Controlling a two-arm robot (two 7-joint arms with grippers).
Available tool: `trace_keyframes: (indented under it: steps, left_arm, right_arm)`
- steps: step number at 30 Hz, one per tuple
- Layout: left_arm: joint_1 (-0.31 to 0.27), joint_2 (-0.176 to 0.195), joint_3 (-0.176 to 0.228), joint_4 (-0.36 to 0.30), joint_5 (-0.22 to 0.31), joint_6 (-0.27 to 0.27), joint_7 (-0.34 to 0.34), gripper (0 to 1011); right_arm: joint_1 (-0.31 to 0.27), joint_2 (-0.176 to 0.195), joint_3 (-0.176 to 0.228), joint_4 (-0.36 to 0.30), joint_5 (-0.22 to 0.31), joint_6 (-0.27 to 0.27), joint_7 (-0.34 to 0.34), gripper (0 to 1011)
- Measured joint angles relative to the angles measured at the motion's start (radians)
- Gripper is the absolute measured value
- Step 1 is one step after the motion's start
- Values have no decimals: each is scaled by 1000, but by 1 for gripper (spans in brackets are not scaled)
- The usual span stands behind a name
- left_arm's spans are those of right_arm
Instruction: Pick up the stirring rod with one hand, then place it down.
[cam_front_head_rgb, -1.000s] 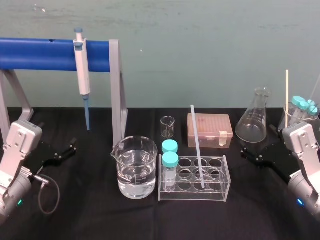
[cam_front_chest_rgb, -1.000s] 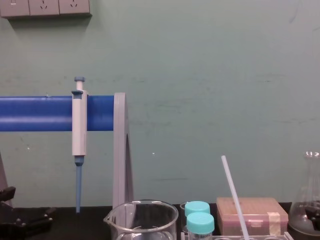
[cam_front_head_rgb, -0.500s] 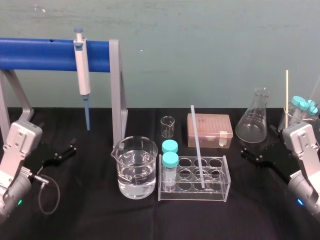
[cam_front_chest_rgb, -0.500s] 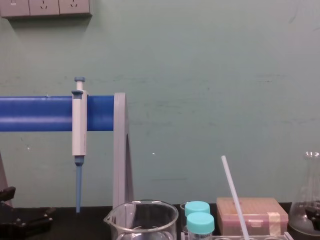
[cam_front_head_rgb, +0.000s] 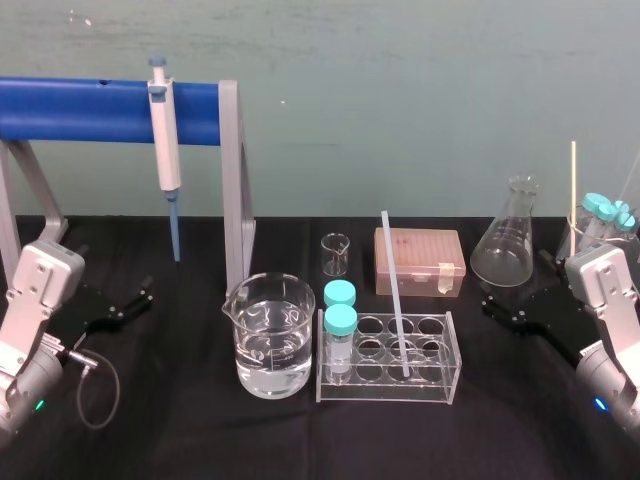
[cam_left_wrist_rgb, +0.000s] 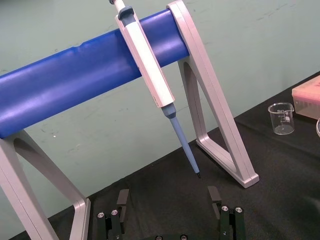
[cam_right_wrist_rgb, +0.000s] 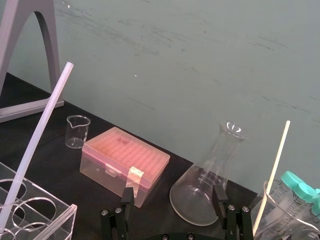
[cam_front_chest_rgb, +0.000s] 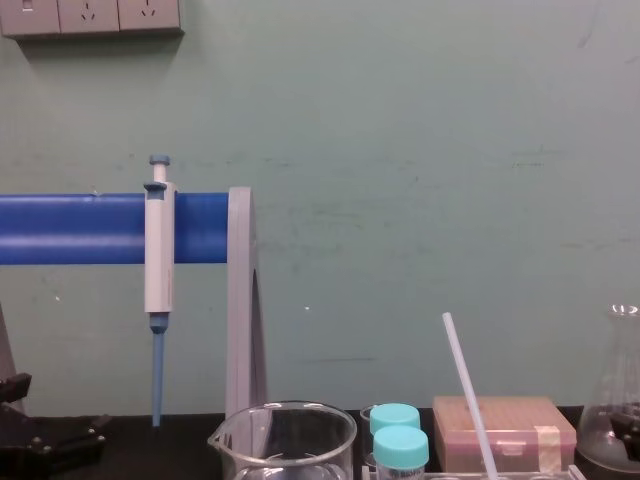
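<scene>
Right claw (cam_front_head_rgb: 503, 314): low at the right edge of the worktop (cam_front_head_rgb: 200, 430), fingers spread wide with nothing between them, pointing in toward the centre. Its arm is folded behind it at the corner.

Left claw (cam_front_head_rgb: 132, 304): mirror pose at the left edge, fingers likewise spread and empty. A cable (cam_front_head_rgb: 100, 385) loops beside its wrist.

Stirring rod (cam_front_head_rgb: 394, 290): centre of worktop, well apart from both claws. It stands tilted in a clear rack (cam_front_head_rgb: 440, 386), lower end in one of the empty wells, upper end leaning back toward the wall. Two teal-capped vials (cam_front_head_rgb: 340, 322) fill the rack's left column.

Around the rack:
- Large beaker (cam_front_head_rgb: 268, 345), part-filled with clear liquid, just to its left.
- Small beaker (cam_front_head_rgb: 336, 254) and pink tip box (cam_front_head_rgb: 420, 260) behind it.
- Conical flask (cam_front_head_rgb: 510, 245) right of the box, near the right claw.
- Glass of capped tubes (cam_front_head_rgb: 603, 215) with a thin stick, farther right.

Back left: grey stand with a blue bar (cam_front_head_rgb: 80, 108). A white-and-blue pipette (cam_front_head_rgb: 166, 140) hangs from it, tip down.

Worktop is black. Wall (cam_front_head_rgb: 420, 90) is pale green, with a socket strip (cam_front_chest_rgb: 90, 15) high on it at left.
</scene>
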Motion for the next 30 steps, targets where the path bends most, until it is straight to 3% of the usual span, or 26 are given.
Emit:
trace_keyframes:
  steps: [30]
  left_arm:
    - [0, 0, 0, 0, 0, 0, 0, 1000]
  right_arm:
    - [0, 0, 0, 0, 0, 0, 0, 1003]
